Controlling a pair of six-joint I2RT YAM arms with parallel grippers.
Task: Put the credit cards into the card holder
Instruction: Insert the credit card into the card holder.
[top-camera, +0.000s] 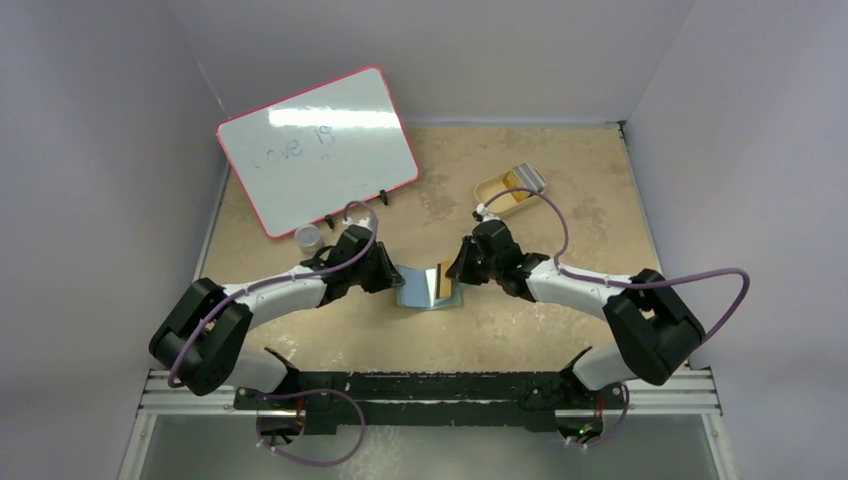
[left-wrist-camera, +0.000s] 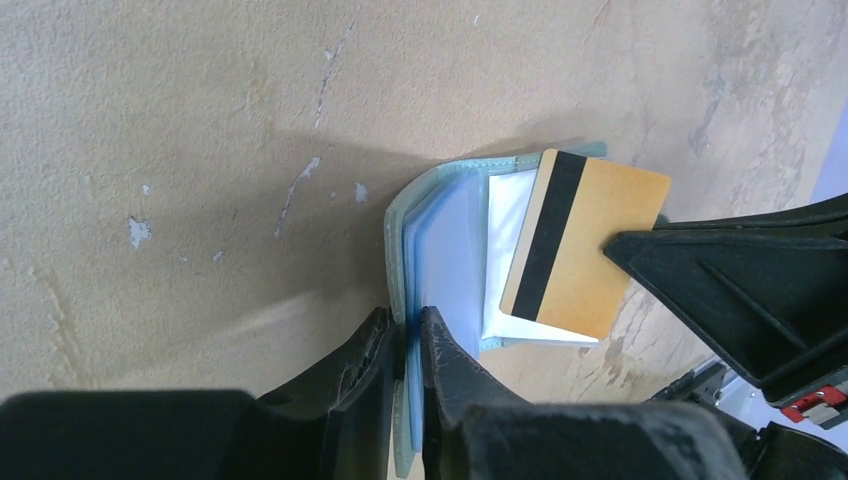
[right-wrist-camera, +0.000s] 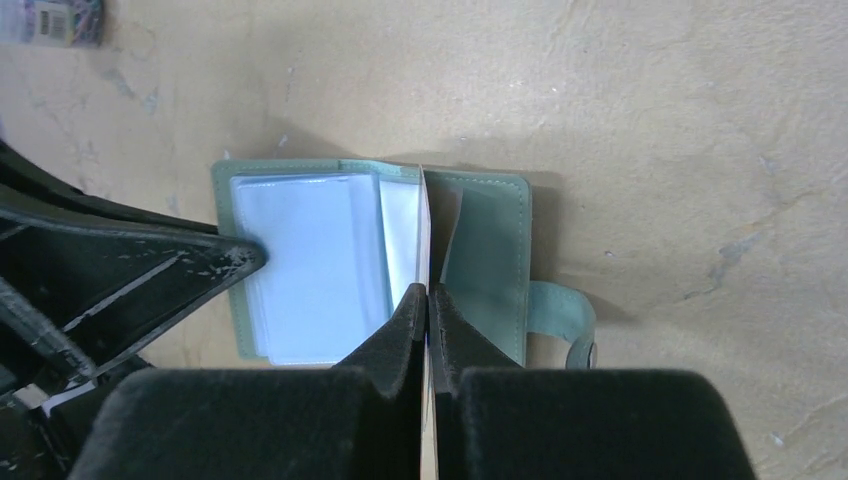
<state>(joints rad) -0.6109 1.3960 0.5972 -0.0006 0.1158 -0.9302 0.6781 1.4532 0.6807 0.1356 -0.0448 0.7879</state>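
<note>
Top view: holder lies open at the middle of the table, between the two arms. Left gripper is at its left edge, right gripper at its right. A tray with more cards sits farther back on the right, well apart. A whiteboard leans at back left, with a small cup just in front of it.

Left wrist: left gripper has its fingers close on either side of the holder's near edge. Whether they clamp it or only flank it, cannot tell. A gold card, black stripe showing, stands tilted over the holder's far half, with the right gripper on its edge.

Right wrist: right gripper is pressed together on the card, seen edge-on and upright over the holder's fold, between the clear pockets and the plain flap. The strap with its snap sticks out to the right. Left gripper touches the pocket side.
</note>
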